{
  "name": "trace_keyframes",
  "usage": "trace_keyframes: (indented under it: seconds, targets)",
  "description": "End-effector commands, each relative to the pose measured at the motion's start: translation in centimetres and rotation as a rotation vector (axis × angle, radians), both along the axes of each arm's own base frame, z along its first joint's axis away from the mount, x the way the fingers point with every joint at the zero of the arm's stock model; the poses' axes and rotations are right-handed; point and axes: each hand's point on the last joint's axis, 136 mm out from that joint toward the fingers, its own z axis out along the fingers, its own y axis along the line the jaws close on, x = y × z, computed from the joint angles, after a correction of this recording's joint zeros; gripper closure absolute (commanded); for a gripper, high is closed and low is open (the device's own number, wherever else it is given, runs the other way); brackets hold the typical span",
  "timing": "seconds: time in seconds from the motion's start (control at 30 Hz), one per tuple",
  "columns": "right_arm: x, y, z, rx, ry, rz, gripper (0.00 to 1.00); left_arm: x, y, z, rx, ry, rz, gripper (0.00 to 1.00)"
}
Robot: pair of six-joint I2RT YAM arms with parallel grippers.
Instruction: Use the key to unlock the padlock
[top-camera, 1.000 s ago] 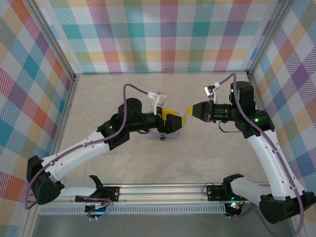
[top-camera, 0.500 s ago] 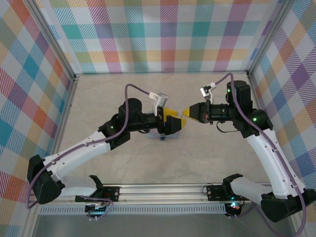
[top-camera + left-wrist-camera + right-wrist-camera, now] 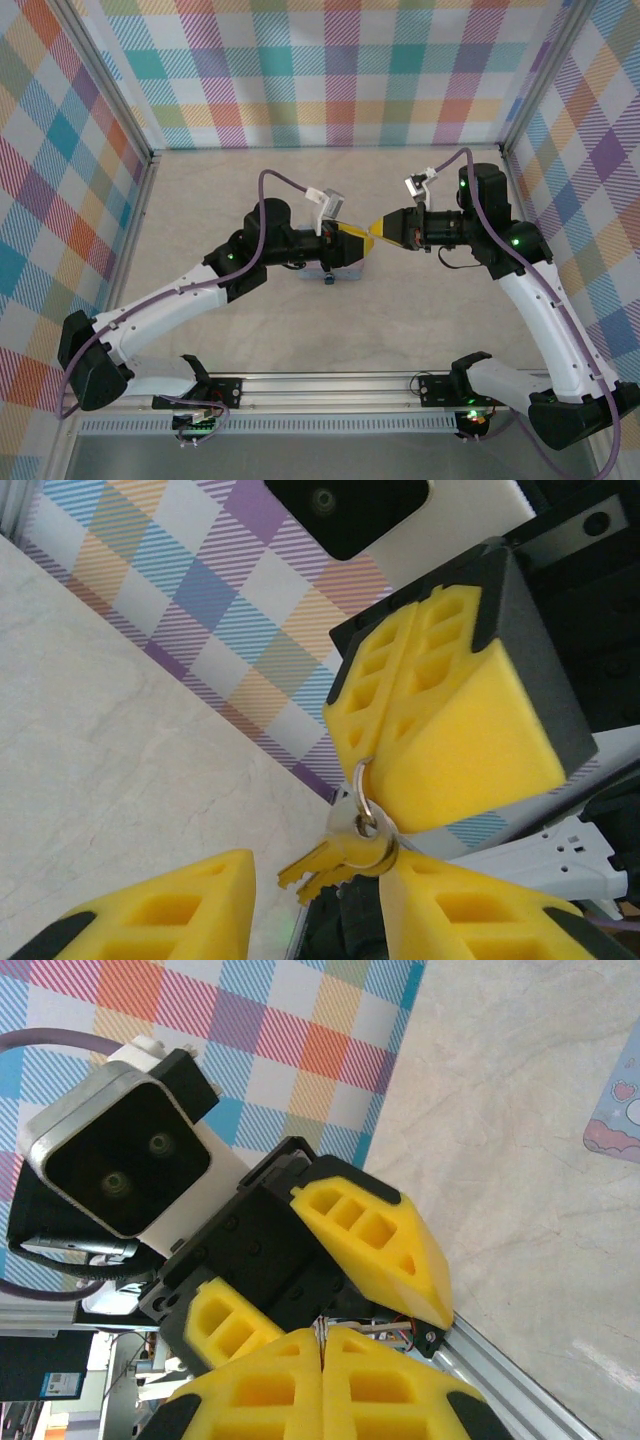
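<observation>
Brass-coloured keys (image 3: 335, 865) hang from a silver metal ring (image 3: 360, 792) above the beige worktop (image 3: 400, 320). They dangle between the two yellow moulded fingers (image 3: 150, 910) of the left tool (image 3: 354, 246), which stand apart, one of them touching the keys. Just beyond, the right tool (image 3: 380, 742) has its yellow fingers pressed together on the ring, while beneath both a pale blue item (image 3: 328, 276) lies on the worktop, mostly hidden under the left tool, with the checked pastel wall (image 3: 340, 70) behind.

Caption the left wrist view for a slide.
Right gripper, shut on the key ring, dangles the keys between the left gripper's parted fingers.
</observation>
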Motion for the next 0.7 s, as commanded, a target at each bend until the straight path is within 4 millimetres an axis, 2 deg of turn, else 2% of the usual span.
trace_keyframes:
  seconds: [0.0, 0.13, 0.53, 0.67]
  targets:
    - [-0.4, 0.3, 0.9, 0.023, -0.014, 0.030, 1.00, -0.7, 1.0, 2.5, -0.034, -0.061, -0.003, 0.46]
    - [-0.5, 0.3, 0.8, 0.020, -0.008, 0.033, 1.00, -0.8, 1.1, 2.8, -0.034, -0.070, -0.006, 0.45]
    - [-1.0, 0.5, 1.2, 0.038, -0.013, 0.049, 1.00, -0.7, -0.2, 3.4, -0.056, -0.063, -0.052, 0.45]
    - [-1.1, 0.4, 1.2, 0.039, -0.014, 0.048, 1.00, -0.8, -0.3, 3.4, -0.049, -0.059, -0.062, 0.52]
